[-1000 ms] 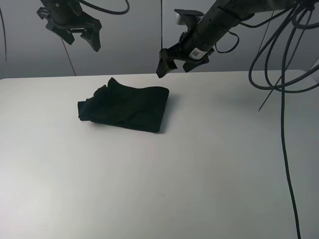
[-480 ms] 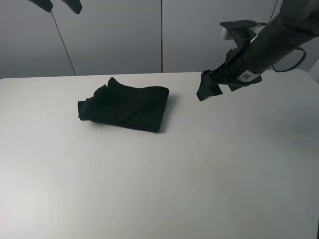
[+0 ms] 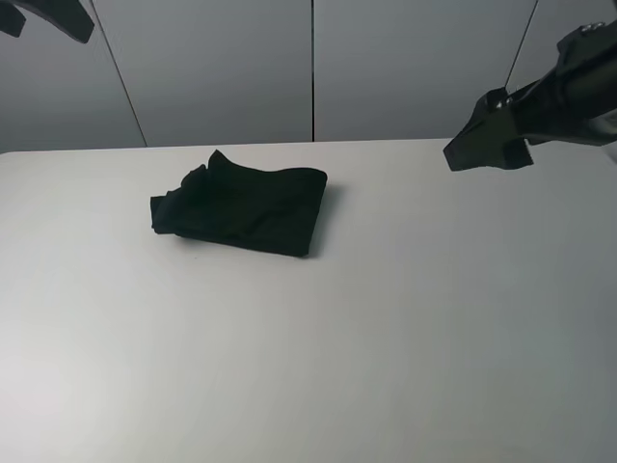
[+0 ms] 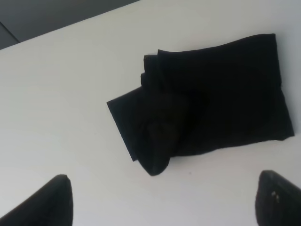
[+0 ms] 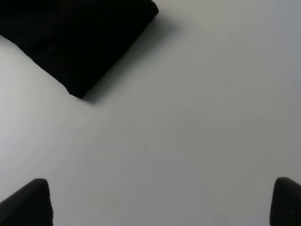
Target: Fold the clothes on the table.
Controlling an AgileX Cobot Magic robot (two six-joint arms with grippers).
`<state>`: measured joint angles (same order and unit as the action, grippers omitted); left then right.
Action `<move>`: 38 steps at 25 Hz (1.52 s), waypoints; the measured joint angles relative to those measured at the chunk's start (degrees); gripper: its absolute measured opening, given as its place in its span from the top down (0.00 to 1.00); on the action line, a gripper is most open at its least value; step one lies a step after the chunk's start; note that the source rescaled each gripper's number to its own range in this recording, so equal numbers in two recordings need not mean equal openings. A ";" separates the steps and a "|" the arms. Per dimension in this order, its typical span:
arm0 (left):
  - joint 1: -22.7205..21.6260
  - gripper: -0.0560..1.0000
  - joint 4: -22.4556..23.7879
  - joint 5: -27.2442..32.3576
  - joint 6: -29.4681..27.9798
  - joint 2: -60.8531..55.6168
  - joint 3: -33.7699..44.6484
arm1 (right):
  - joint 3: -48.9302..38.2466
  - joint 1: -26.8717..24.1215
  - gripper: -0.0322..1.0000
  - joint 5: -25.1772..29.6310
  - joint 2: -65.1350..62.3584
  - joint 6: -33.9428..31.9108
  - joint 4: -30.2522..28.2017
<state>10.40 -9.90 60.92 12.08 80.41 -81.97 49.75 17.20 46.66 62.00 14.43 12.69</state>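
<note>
One garment, the black T-shirt point(image 3: 241, 210), lies folded into a compact bundle on the white table point(image 3: 386, 328), left of centre and toward the far edge as we see it from the high camera. We note a rough rectangle with one neat straight edge on its right side and a lumpier, bunched end on its left. No print or label is visible on the exposed faces.

We see the left gripper point(image 4: 162, 200) high above the bundle, with only the dark tips of its two fingers point(image 4: 44, 202) entering the wrist view at opposite corners. The jaws stand fully apart and nothing is between them. In the high view only a dark part of that arm point(image 3: 48, 14) shows at the upper left corner.

We find the right gripper point(image 3: 487, 145) raised over the right side of the table, well apart from the shirt. Its wrist view shows both fingertips point(image 5: 26, 202) spread wide with bare tabletop between them, and a corner of the shirt at the frame edge. It holds nothing.
</note>
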 joint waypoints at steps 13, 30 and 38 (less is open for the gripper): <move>0.00 0.00 8.05 -2.00 -9.44 -38.19 32.59 | -1.28 0.00 0.00 18.90 -33.46 -5.34 -5.63; 0.00 0.00 12.62 2.69 -15.25 -71.78 46.59 | -15.25 0.00 0.00 19.78 -55.41 -9.06 -5.63; 0.00 0.00 12.86 0.75 -15.95 -80.11 51.94 | -20.10 0.00 0.00 17.28 -55.64 -9.96 -5.53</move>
<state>10.40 2.96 61.67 -3.87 0.30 -30.02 29.65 17.20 63.94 6.36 4.47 7.16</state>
